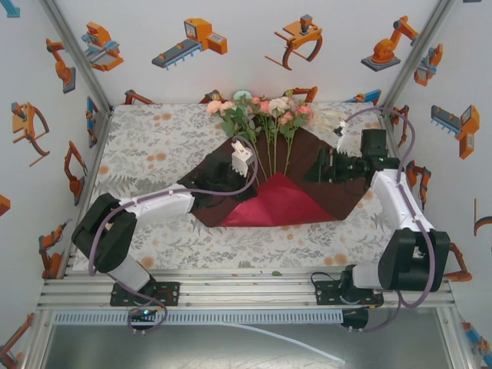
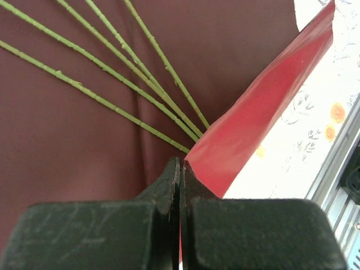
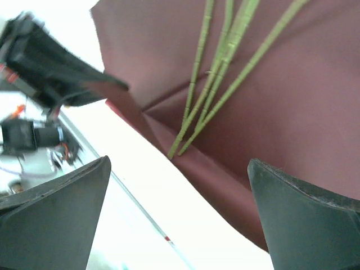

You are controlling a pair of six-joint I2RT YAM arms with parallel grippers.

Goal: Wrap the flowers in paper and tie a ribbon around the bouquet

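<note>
Crimson paper spread on desk | flowers lying on it, blooms at far edge | left pincer clamped on folded-up paper edge | right pincer gaping wide, empty

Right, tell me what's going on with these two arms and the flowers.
The flowers lie with their stems across the dark red paper on the table. The left gripper is shut on a folded-up edge of the paper beside the stem ends, holding up a brighter red flap. The right gripper is open above the paper's other side, holding nothing. The wrap is only partly folded.
</note>
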